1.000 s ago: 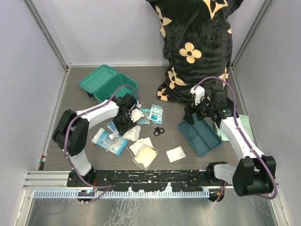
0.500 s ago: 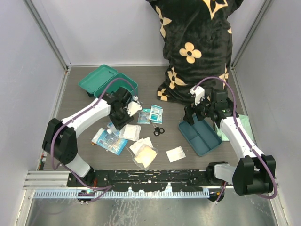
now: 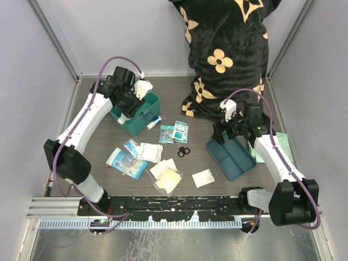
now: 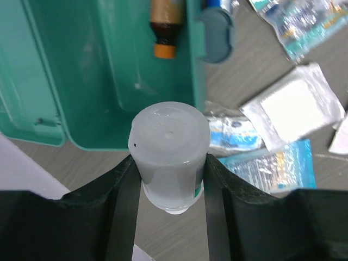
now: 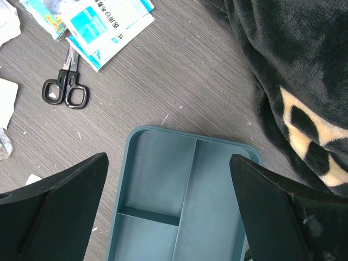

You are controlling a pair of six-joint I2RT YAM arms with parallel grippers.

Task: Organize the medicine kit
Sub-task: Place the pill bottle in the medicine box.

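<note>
Top view: bright, even, diffuse light from above. The table (image 3: 217, 103) carries only faint, soft shadows under the arms. The black blanket (image 3: 228, 49) loses detail in its folds.

Left wrist view: the bottle (image 4: 171, 155) is very close and slightly soft, with faint glare on its top. The left gripper (image 4: 170, 182) reads near-black. Mild sheen on the box (image 4: 109, 70).

Right wrist view: table grain is sharp. The right gripper (image 5: 168, 157) is dark but shows its surface texture.

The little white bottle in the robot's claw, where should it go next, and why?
Probably a small nudge forward and down. The left gripper is shut on the white bottle, which hangs over the rim of the open medicine kit. There is bare floor beside the brown bottle to set it on.
</note>
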